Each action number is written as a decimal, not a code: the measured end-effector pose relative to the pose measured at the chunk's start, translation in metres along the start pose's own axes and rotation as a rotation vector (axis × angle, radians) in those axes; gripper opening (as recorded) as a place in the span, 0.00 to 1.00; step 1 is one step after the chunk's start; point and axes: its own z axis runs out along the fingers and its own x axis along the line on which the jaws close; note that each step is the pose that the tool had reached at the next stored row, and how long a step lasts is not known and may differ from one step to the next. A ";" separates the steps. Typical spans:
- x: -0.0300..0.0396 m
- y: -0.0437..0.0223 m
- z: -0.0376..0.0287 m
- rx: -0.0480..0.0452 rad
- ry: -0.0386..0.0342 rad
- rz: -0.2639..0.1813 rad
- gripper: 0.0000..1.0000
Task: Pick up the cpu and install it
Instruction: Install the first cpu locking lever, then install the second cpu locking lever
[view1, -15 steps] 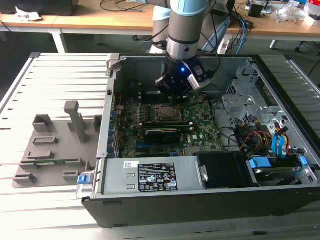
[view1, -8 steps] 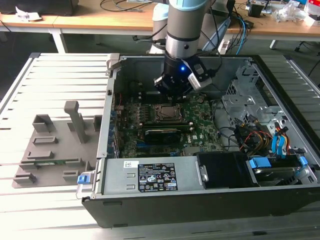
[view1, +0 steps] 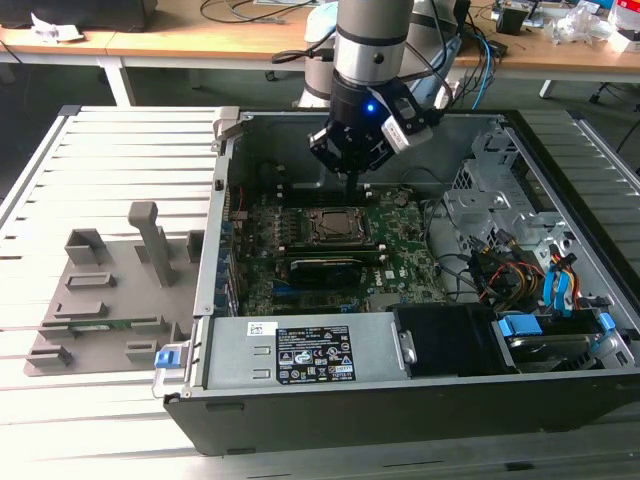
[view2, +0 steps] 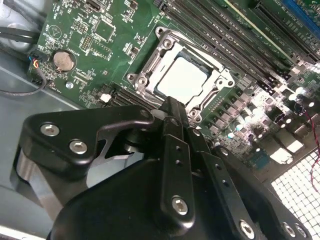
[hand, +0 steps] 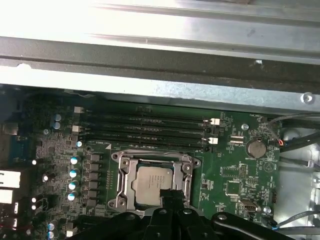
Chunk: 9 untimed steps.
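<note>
Where the socket (hand: 152, 182) frames it, cpu (hand: 151, 185) under tool (hand: 172, 196)

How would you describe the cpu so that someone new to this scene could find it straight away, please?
Start at the open computer case and its green motherboard. Near the board's middle is a socket with a metal frame, just below the gripper. The cpu lies inside that frame: a flat, silvery-grey square, paler than anything around it.
</note>
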 end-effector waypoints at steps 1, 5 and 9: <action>0.0000 0.0000 0.0000 0.0000 0.0000 0.000 0.11; 0.0001 -0.0008 -0.0002 0.0004 0.0002 0.000 0.11; 0.0016 -0.0214 -0.0001 0.0001 0.0001 0.000 0.11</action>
